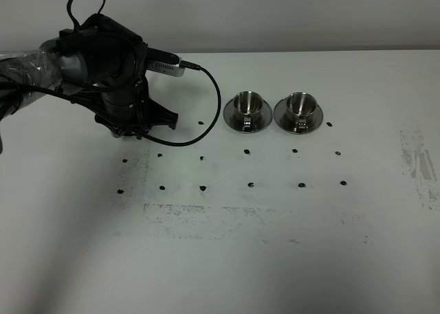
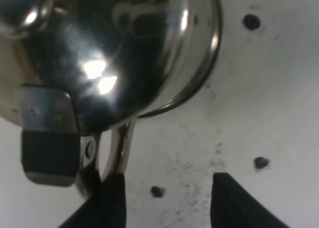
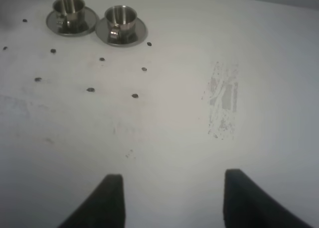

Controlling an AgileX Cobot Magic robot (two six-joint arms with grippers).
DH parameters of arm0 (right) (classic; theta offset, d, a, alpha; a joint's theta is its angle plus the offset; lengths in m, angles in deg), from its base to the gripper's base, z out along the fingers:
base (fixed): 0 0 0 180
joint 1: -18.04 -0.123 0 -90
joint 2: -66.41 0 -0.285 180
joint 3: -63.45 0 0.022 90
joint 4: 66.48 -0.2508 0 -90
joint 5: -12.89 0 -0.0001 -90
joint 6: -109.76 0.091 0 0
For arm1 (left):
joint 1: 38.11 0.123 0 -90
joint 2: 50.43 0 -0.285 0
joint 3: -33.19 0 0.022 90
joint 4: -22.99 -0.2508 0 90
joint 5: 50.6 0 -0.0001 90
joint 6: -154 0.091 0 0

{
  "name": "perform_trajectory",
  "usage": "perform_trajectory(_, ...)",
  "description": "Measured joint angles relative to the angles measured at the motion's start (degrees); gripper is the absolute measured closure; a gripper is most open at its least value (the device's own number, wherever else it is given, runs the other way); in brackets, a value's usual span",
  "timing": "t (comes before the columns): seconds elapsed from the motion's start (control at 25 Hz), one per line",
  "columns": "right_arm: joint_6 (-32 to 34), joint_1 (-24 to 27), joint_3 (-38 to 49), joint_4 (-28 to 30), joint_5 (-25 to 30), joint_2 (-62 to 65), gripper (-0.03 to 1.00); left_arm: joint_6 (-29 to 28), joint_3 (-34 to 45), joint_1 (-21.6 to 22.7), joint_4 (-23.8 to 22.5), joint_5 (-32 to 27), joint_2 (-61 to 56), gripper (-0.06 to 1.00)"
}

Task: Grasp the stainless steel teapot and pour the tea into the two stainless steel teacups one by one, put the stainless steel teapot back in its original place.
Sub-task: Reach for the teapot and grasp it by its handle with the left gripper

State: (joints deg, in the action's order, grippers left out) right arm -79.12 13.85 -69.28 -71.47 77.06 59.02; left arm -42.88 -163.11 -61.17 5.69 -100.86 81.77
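The stainless steel teapot [image 2: 124, 53] sits on the white counter [image 1: 275, 259], well to the left of the 2 teacups and hidden under the left arm in the high view. The left gripper [image 2: 168, 177] has its jaws apart. The teapot's loop handle [image 2: 119, 148] is right against 1 finger, with bare counter showing in the gap. The near teacup [image 1: 246, 104] and the far teacup [image 1: 298, 106] stand upright side by side, each on its own saucer [image 1: 237, 126]. I cannot tell whether they hold liquid. The right gripper [image 3: 172, 174] hangs over the counter well to the right of the teacups, jaws apart and holding nothing.
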Motion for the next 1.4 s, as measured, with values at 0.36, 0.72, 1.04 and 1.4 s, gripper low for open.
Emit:
perform_trajectory(0.36,0.0,0.0,0.0,0.0,0.0,0.0,0.5,6.9,0.0,0.5,-2.1,-1.6,0.0,0.55)
perform_trajectory(0.72,0.0,0.0,0.0,0.0,0.0,0.0,0.5,19.1,0.0,-2.3,5.2,-11.3,-7.2,0.55)
perform_trajectory(1.04,0.0,0.0,0.0,0.0,0.0,0.0,0.5,23.2,-5.5,3.6,6.7,-17.9,-12.1,0.55)
perform_trajectory(1.4,0.0,0.0,0.0,0.0,0.0,0.0,0.5,29.1,-6.0,9.1,12.9,-12.4,-10.2,0.55)
